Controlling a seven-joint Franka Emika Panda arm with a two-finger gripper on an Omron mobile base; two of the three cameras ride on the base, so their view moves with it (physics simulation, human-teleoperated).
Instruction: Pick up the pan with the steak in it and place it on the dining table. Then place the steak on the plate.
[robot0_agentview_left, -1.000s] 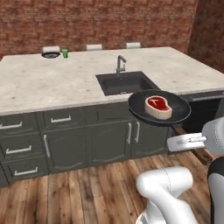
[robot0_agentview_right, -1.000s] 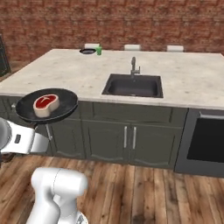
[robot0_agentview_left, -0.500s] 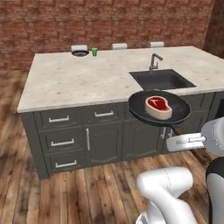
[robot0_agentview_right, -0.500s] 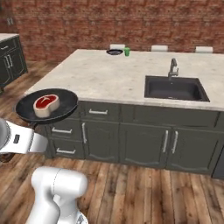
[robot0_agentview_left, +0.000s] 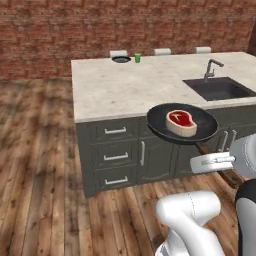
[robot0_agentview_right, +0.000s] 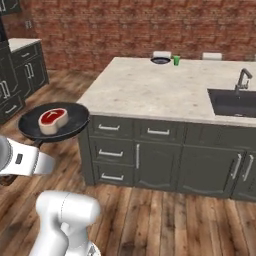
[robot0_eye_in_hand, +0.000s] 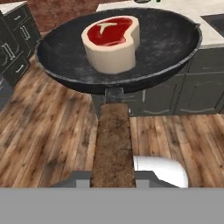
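- Jaws clamp the wooden handle of the pan (robot0_agentview_left: 182, 130), steak (robot0_agentview_left: 181, 122) sitting in its middle
- Keep it level, carry toward twelve o'clock onto the dining table (robot0_agentview_left: 130, 87), short of the plate (robot0_agentview_left: 121, 59)

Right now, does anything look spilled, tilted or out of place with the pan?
Nothing stands out. The pan is held roughly level by its wooden handle, off the dining table, with the steak sitting inside it. No spill is visible.

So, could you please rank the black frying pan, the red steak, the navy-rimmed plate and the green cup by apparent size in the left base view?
1. Black frying pan, much nearer the camera.
2. Red, cream-rimmed steak.
3. Navy-rimmed plate, far off.
4. Green cup, also far.
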